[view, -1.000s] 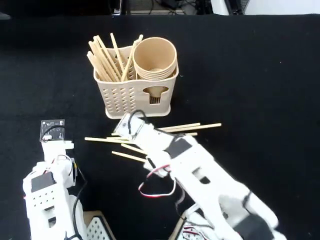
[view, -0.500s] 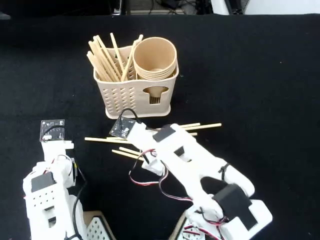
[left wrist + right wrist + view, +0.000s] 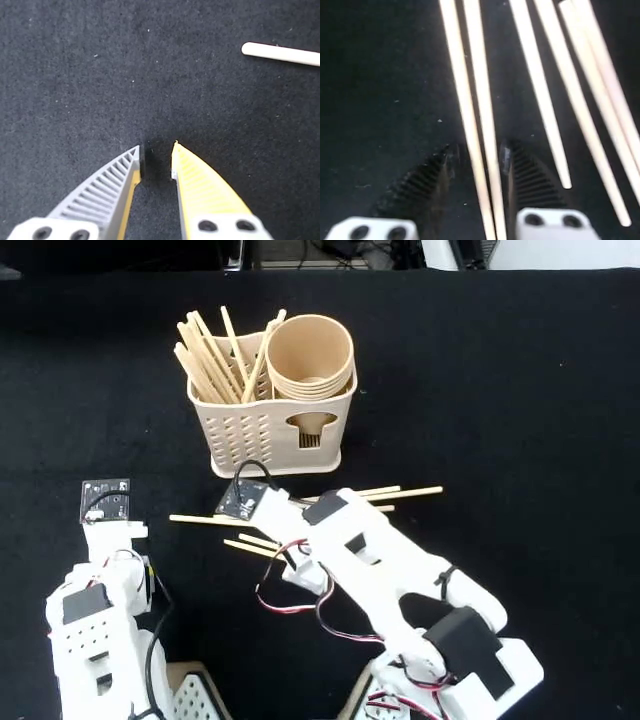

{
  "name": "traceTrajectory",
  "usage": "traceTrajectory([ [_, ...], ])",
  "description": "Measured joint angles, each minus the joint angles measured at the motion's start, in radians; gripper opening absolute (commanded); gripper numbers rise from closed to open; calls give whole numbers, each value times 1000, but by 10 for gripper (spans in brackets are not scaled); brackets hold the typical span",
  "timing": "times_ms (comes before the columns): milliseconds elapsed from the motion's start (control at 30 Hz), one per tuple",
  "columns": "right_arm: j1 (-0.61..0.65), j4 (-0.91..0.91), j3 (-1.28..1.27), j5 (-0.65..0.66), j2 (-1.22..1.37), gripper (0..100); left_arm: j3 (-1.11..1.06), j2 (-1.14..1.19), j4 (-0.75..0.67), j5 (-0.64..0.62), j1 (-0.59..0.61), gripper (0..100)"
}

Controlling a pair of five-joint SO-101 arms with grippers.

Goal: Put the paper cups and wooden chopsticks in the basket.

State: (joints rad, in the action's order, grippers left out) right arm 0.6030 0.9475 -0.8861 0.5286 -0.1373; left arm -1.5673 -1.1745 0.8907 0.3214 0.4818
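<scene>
Right wrist view: right gripper (image 3: 476,151) jaws spread astride two chopsticks (image 3: 479,75) on tabletop (image 3: 370,75); likely light, stiff, roll-prone, best pinched mid-length.

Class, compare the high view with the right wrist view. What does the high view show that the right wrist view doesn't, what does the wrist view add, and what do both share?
High view adds: the basket, with stacked paper cups in one compartment and a bundle of chopsticks leaning in the other. Right wrist view adds: the right gripper, open and straddling two chopsticks that lie flat on the table. Both share: the loose chopsticks scattered on the black table.
</scene>
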Motion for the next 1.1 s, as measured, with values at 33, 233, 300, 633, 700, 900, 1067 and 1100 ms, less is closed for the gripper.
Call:
traceTrajectory([
  [33, -6, -2, 6, 0, 3, 16, 0, 0, 0, 0, 0, 123],
  [233, -8, -2, 9, 0, 8, 12, 0, 0, 0, 0, 0, 123],
  [300, -8, -2, 9, 0, 9, 12, 0, 0, 0, 0, 0, 123],
  [633, -6, 127, -11, -2, -262, 12, 0, 0, 0, 0, 0, 123],
  [700, -6, 175, -11, -2, -362, 12, 0, 0, 0, 0, 0, 123],
  [900, -5, 265, -12, -2, -583, 12, 0, 0, 0, 0, 0, 123],
  [1067, -5, 279, 18, -8, -738, 12, 0, 0, 0, 0, 0, 123],
  [1100, -5, 279, 40, -17, -763, 12, 0, 0, 0, 0, 0, 123],
])
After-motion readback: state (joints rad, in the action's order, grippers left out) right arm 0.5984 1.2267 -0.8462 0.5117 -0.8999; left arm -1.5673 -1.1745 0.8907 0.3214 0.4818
